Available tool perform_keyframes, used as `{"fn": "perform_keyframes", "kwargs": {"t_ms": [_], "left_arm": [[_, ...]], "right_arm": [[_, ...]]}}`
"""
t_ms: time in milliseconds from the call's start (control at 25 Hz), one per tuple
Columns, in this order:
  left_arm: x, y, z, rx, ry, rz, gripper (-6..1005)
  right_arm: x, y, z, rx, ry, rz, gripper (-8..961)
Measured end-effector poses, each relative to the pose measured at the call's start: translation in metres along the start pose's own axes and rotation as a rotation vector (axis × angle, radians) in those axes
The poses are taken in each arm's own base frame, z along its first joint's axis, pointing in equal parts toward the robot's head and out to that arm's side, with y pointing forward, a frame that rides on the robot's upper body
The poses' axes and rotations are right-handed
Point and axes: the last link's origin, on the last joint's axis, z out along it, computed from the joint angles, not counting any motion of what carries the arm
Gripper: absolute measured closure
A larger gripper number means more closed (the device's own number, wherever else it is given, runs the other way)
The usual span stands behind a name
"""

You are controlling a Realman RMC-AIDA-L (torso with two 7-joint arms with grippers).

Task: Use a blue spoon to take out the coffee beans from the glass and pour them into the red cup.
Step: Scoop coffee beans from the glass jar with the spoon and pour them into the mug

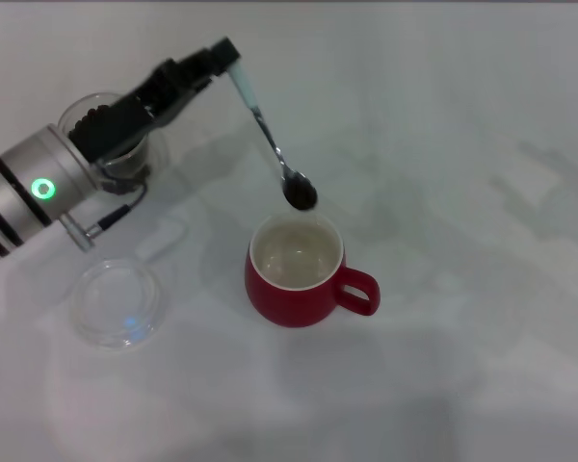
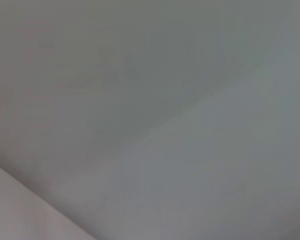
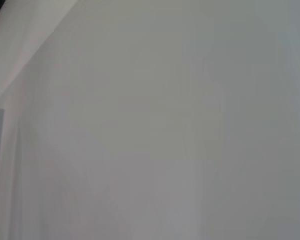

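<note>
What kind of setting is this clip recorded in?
Probably a lab tabletop dressed as a coffee corner: a plain white table with only a red cup, a glass and a clear dish.

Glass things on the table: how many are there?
2: the glass, mostly hidden behind the left arm, and a flat clear dish nearer the camera, left of the red cup.

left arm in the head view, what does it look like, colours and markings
The left arm is a silver-grey cylinder with black bands and a glowing green ring light. A thin cable with a metal plug hangs beneath it. Its left claw is black and blocky. The right arm shows only as a dark edge.
</note>
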Motion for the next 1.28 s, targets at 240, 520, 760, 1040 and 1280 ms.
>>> {"fn": "perform_keyframes", "kwargs": {"t_ms": [240, 520, 760, 1040, 1280], "left_arm": [[-0.009, 0.003, 0.000, -0.018, -0.037, 0.046, 873], [-0.012, 0.003, -0.012, -0.039, -0.056, 0.099, 874], [-0.007, 0.002, -0.021, -0.046, -0.082, 0.184, 874], [0.007, 0.014, -0.025, -0.132, -0.127, 0.393, 874], [0.017, 0.024, -0.017, -0.194, -0.147, 0.507, 874]], "right_arm": [[-0.001, 0.001, -0.010, 0.037, -0.005, -0.004, 258], [-0.001, 0.003, -0.016, 0.057, -0.007, -0.001, 258], [0.000, 0.005, -0.017, 0.063, -0.006, 0.003, 258], [0.001, 0.005, -0.017, 0.066, -0.004, 0.005, 258], [0.002, 0.005, -0.015, 0.059, -0.001, 0.010, 258]]}}
